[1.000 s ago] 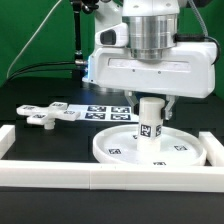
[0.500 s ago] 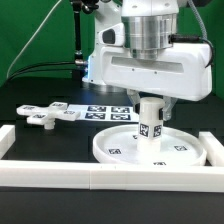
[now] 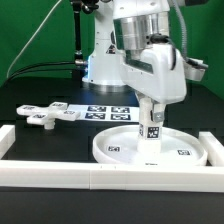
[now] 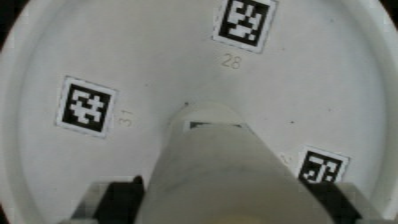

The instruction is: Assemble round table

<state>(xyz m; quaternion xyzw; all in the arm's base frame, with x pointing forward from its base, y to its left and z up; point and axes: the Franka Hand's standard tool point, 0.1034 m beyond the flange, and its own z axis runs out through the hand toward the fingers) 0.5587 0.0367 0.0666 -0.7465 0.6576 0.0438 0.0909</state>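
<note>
Exterior view: the gripper is clamped on the upper end of the short post. The post stands upright below the fingers, with its base at the middle of the round disc. The cross-shaped foot lies well apart from them.

Wrist view: the post runs out from between the fingers down to the disc's tagged face.

The step looks like seating the post by twisting. Doing it well means keeping the post square to the disc and avoiding sideways push.
</note>
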